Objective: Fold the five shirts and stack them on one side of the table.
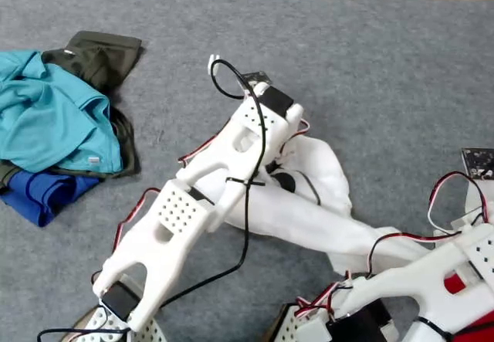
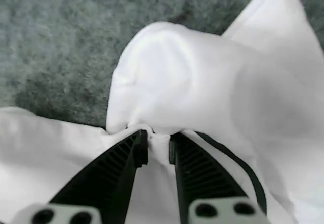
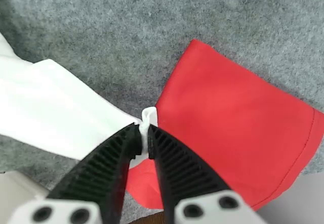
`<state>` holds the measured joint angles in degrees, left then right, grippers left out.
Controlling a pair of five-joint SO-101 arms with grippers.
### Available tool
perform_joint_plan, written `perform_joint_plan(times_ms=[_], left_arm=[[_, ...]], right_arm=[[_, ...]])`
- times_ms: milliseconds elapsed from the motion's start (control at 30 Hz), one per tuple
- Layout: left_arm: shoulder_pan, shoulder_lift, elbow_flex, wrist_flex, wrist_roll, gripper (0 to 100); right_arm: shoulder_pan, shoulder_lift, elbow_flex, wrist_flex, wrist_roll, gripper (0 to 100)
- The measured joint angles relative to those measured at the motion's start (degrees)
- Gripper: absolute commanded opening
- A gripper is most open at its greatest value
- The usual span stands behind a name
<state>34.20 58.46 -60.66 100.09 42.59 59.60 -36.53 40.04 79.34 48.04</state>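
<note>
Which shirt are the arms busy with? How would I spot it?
On the grey table, look at the middle. The white shirt lies crumpled there, pinched by the left gripper and right gripper. It alone is white: the teal shirt, blue shirt and dark green shirt are heaped aside, the red shirt lies by its end.

White shirt [image 1: 309, 211] is lying rumpled mid-table, one end held above flat red shirt [image 3: 228, 128] | teal shirt [image 1: 54, 118] is sprawling over dark green shirt [image 1: 100, 56] at table's left | blue shirt [image 1: 42, 191] is peeking out beneath
</note>
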Motion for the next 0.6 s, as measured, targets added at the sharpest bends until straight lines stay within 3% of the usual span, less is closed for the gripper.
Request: perform_joint_plan(times_ms=[400, 600], left_arm=[[0.0, 0.0, 0.0, 0.0, 0.0, 8], [-0.1, 0.1, -0.2, 0.0, 0.0, 14]], right_arm=[[0.0, 0.0, 0.0, 0.0, 0.0, 0.4], [0.0, 0.0, 0.0, 0.0, 0.0, 0.4]])
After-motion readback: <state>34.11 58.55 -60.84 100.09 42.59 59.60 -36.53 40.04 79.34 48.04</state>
